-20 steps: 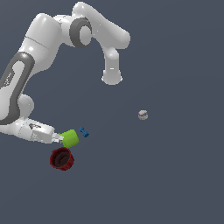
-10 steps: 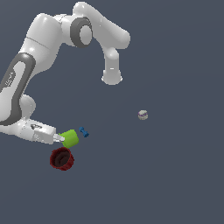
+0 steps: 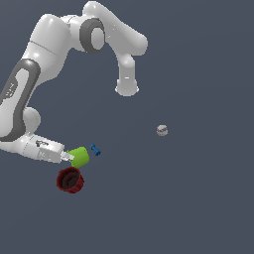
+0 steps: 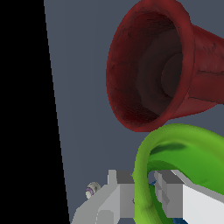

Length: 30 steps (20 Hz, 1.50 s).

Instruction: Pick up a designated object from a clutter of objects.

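Observation:
The lime-green cup (image 3: pixel 80 157) lies on its side at the exterior view's lower left, its open end toward my gripper (image 3: pixel 70 158). In the wrist view the gripper (image 4: pixel 142 189) has one finger (image 4: pixel 120 183) outside and one finger (image 4: pixel 171 189) inside the green rim (image 4: pixel 183 146), shut on the cup wall. The dark red ribbed cup (image 3: pixel 70 179) lies just beside the green one, its mouth filling much of the wrist view (image 4: pixel 148 65). The tiny blue dumbbell piece (image 3: pixel 95 150) sits close on the green cup's other side.
A small whitish round lump (image 3: pixel 161 130) sits far off toward the exterior view's right and shows small in the wrist view (image 4: pixel 92 189). The arm's base (image 3: pixel 126 87) stands at the back. The floor is plain dark grey.

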Motion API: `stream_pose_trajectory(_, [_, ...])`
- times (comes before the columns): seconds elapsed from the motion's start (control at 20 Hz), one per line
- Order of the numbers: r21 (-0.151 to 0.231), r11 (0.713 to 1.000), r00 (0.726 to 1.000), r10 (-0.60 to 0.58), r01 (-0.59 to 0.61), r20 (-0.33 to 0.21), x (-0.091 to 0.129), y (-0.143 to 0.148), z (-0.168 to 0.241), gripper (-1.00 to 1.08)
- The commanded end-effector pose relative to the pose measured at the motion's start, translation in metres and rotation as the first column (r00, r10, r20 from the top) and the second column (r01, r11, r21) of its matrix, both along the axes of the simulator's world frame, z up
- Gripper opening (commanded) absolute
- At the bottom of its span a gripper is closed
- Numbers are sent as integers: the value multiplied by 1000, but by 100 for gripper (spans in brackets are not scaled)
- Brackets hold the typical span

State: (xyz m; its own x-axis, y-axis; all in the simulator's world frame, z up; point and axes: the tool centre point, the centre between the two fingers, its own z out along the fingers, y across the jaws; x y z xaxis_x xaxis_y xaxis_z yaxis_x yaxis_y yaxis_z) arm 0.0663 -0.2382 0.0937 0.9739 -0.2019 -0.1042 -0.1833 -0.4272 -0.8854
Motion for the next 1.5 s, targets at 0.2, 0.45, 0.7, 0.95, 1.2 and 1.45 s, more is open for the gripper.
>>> stream_pose_trajectory(0.2, [-1, 1000, 1000, 1, -1, 1, 0, 13, 15, -100])
stream_pose_trajectory(0.45, [-1, 1000, 1000, 1, -1, 1, -1, 32, 36, -100])
stream_pose_trajectory(0.7, [0, 1000, 1000, 1, -1, 1, -3, 61, 69, -100])
stream_pose_trajectory(0.95, [0, 1000, 1000, 1, -1, 1, -5, 97, 110, -100])
stream_pose_trajectory(1.2, [0, 1000, 1000, 2, -2, 1, -6, 137, 155, -100])
stream_pose_trajectory(1.45, [1, 1000, 1000, 2, -2, 1, -8, 180, 206, -100])
